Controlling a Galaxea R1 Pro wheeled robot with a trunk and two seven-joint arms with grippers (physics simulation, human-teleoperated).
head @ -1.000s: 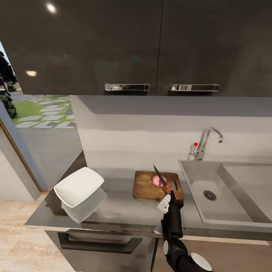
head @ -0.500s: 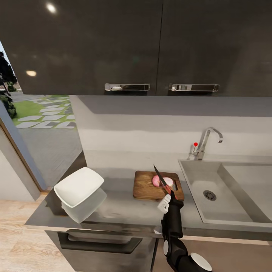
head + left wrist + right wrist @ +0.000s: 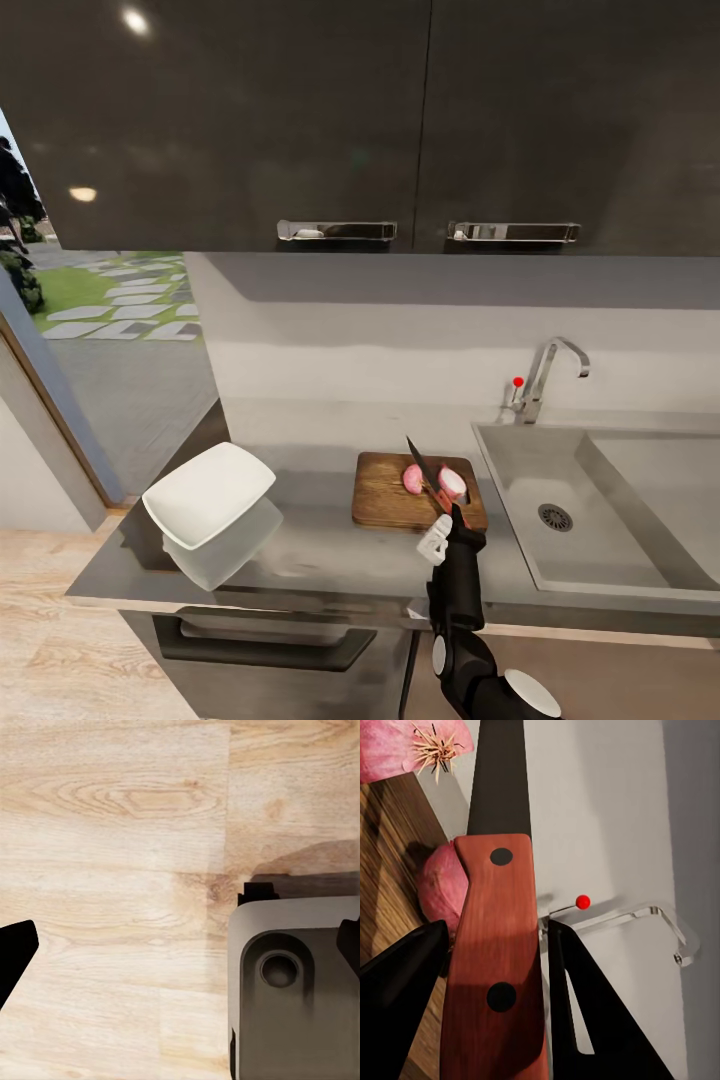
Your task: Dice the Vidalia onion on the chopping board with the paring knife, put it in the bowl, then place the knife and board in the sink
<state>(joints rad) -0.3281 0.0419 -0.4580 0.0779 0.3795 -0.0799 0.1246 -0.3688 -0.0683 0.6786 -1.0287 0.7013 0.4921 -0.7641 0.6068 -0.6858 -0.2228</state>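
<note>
In the head view the right gripper (image 3: 446, 520), low and right of centre, pinches the knife (image 3: 427, 472) by its orange-red handle, the dark blade slanting up-left between two pink onion pieces (image 3: 413, 479) lying apart on the board (image 3: 385, 495). The board lies on the countertop (image 3: 320, 550), just left of the sink (image 3: 520, 470); the tap (image 3: 545, 378) with its red knob stands behind. The white bowl (image 3: 209, 494) sits at lower left. No readable writing shows. In the left wrist view the left gripper's (image 3: 187, 952) fingertips (image 3: 15, 949) stand spread over wooden floor (image 3: 112, 832).
</note>
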